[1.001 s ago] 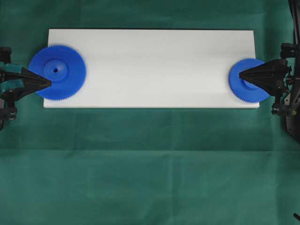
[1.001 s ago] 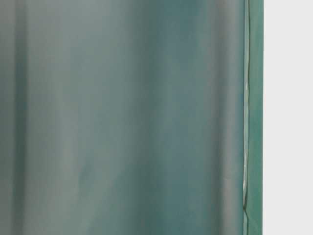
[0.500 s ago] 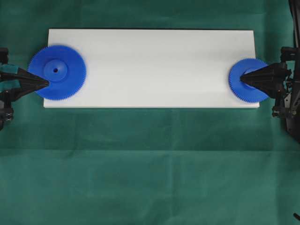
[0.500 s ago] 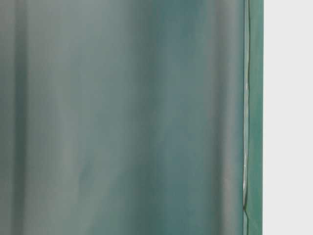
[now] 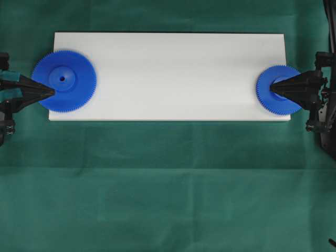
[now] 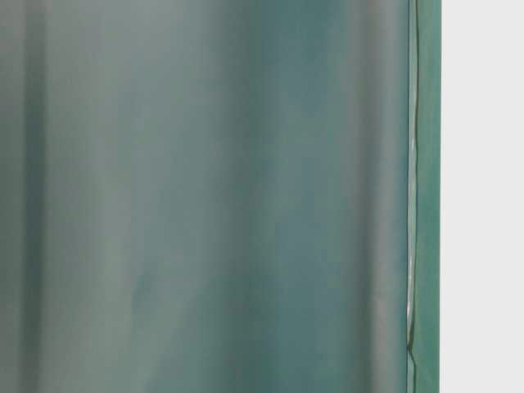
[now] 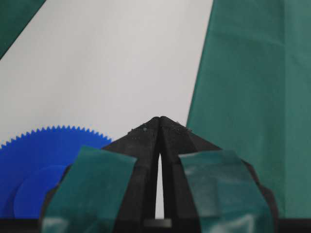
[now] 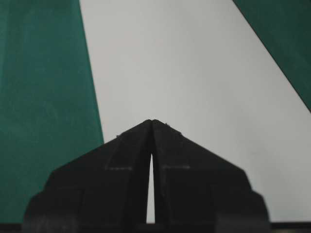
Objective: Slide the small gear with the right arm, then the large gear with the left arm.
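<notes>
A long white board lies on the green cloth covering the surface. The large gear sits flat on the board's left end, its rim overhanging the edge a little. The small gear sits flat on the right end, also slightly past the edge.

The left arm's gripper reaches over the near-left part of the large gear, its tip between the teeth and the hub; whether it actually touches is hard to judge from overhead. In the left wrist view its jaws are pressed together at the tip, holding nothing. The right arm's gripper reaches over the small gear, its tip above the hub. Its jaws are likewise pressed together and empty in the right wrist view.
</notes>
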Tool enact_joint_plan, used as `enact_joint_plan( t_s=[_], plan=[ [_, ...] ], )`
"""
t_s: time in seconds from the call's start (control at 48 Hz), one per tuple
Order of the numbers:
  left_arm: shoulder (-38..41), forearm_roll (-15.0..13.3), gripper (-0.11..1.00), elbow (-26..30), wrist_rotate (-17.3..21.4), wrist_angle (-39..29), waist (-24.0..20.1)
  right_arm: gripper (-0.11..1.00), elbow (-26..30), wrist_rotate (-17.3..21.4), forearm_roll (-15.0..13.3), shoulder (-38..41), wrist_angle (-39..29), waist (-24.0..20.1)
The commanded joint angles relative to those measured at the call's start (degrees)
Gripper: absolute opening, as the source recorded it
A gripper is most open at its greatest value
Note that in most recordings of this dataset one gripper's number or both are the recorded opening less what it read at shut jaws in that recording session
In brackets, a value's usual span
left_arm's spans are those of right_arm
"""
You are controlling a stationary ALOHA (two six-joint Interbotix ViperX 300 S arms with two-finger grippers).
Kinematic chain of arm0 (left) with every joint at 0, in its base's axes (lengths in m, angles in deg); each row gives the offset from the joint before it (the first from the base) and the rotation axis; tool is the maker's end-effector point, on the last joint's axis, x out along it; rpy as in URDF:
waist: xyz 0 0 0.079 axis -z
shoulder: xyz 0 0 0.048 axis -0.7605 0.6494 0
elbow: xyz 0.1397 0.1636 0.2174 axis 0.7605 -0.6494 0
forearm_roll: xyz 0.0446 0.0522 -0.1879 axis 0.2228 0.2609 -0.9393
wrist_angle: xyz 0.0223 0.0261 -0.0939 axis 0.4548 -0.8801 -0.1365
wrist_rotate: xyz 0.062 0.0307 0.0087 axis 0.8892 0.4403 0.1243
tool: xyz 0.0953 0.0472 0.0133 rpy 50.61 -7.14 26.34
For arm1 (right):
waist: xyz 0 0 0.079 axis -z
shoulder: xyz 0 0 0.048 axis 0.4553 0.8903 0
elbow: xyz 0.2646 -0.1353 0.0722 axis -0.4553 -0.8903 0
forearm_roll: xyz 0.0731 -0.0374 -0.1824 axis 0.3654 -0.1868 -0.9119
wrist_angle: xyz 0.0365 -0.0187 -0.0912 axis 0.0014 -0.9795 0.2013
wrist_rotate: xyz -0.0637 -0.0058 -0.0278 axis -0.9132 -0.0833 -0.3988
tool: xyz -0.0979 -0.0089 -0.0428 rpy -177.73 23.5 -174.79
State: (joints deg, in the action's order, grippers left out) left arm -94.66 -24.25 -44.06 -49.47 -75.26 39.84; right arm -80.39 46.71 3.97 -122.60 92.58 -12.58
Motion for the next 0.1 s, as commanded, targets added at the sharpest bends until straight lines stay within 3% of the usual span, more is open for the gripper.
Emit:
enact_joint_plan(
  t_s=[0.0,0.083],
  plan=[
    [0.35,-0.09,0.0,0.88,0.0,0.62,-0.18,0.5,0.7,-0.09,-0.18,-0.35,0.35,-0.09],
    [0.35,-0.09,0.0,0.97,0.0,0.62,-0.18,0.5,0.62,-0.09,-0.35,-0.62,0.35,-0.09]
  ],
)
